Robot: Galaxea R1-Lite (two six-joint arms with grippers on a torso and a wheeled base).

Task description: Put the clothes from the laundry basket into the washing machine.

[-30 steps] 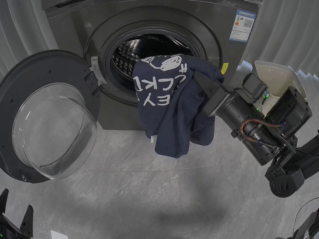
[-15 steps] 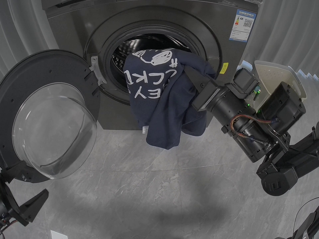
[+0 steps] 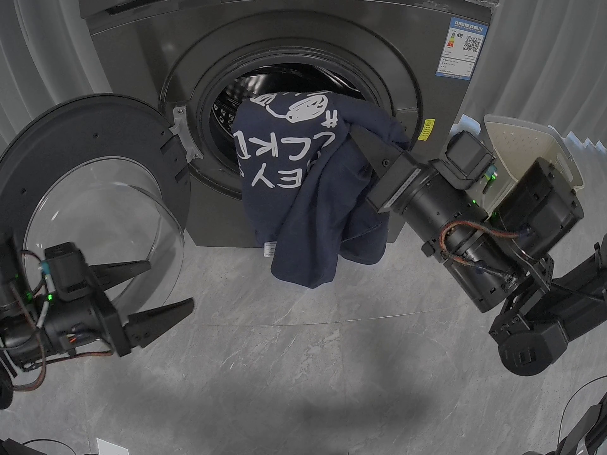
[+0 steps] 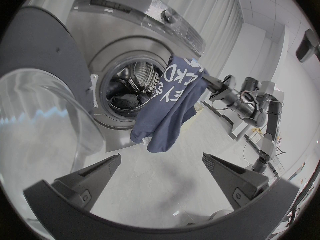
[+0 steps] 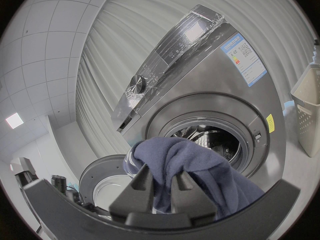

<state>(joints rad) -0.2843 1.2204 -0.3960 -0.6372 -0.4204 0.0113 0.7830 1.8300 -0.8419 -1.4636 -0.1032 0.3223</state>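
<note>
Inspection is recording one washing machine, its one round door hanging fully open on the robot's left, one pale laundry basket standing on the floor beside the machine's right front corner, one navy garment with white lettering, and two grippers. Right gripper is pinching a fold of the garment between nearly closed fingers and is holding it up in front of the drum opening. The cloth is draping down across the machine's front with its hem appearing clear of the floor, and whether it is touching the opening's rim cannot be told. Left gripper is hovering low before the open door, fingers spread wide and gripping nothing. Left wrist view is showing one dark item lying inside the drum, which the garment is hiding in the head view. Right wrist view is showing one control knob on the machine's top panel. Against the earlier frames, the left gripper has been moving in from the head view's lower left corner, and the garment has been shifting leftward across the opening.
</note>
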